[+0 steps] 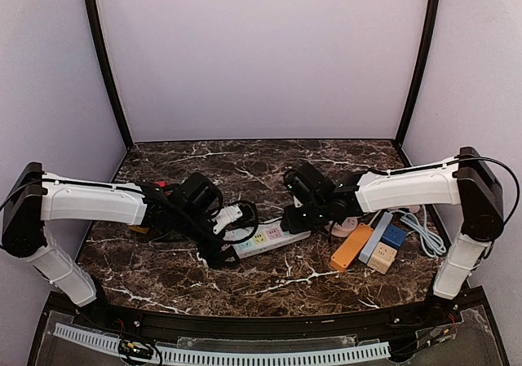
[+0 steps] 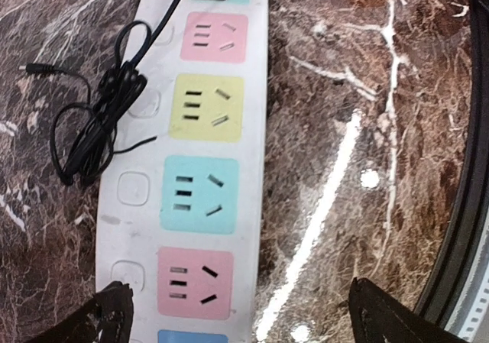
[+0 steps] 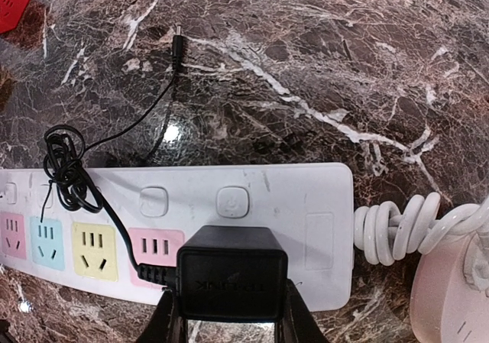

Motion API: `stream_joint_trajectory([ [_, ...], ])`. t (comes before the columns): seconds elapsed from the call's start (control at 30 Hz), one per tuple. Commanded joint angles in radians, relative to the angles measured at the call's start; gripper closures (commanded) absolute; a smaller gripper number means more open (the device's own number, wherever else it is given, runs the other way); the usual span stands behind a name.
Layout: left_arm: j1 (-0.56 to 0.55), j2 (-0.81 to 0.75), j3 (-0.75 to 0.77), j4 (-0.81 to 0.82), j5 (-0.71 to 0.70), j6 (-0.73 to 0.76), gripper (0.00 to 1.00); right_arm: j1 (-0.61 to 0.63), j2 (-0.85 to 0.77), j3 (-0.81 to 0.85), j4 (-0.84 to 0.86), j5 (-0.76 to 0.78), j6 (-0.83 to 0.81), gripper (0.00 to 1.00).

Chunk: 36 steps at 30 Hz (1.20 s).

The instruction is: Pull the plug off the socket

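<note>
Dark veined marble carries a white power strip [image 1: 265,237]. The black plug [image 3: 233,273] sits in its last socket, at 6 o'clock in the right wrist view. The right gripper [image 3: 231,312] is clamped on the plug's two flat sides. The boxy adapter looks rigid, light and smooth. Friction at the prongs is the likely resistance, so a low, square hold and a straight pull suit it. Its thin cable [image 3: 65,179] bundles toward 9 o'clock. The left gripper [image 2: 248,312] hangs spread wide across the strip, gripping nothing. The light strip may lift unless pinned.
</note>
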State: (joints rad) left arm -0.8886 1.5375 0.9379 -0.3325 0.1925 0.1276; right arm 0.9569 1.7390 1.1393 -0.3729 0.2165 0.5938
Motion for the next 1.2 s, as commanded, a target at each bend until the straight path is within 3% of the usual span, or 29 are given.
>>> stream_joint_trajectory([
  [0.0, 0.0, 0.0, -0.039, -0.01, -0.106, 0.035, 0.01, -0.006, -0.035, -0.029, -0.014, 0.03, 0.059, 1.0],
  [0.4, 0.0, 0.092, -0.004, 0.0, -0.225, 0.081, 0.02, -0.001, -0.03, -0.031, 0.017, 0.016, 0.048, 1.0],
  [0.7, 0.001, 0.148, 0.026, -0.037, -0.163, 0.084, 0.27, -0.002, -0.017, -0.016, 0.02, 0.012, 0.043, 1.0],
  [1.17, 0.0, 0.204, 0.053, -0.078, -0.172, 0.101, 0.43, -0.026, -0.014, -0.022, 0.059, -0.073, 0.076, 1.0],
])
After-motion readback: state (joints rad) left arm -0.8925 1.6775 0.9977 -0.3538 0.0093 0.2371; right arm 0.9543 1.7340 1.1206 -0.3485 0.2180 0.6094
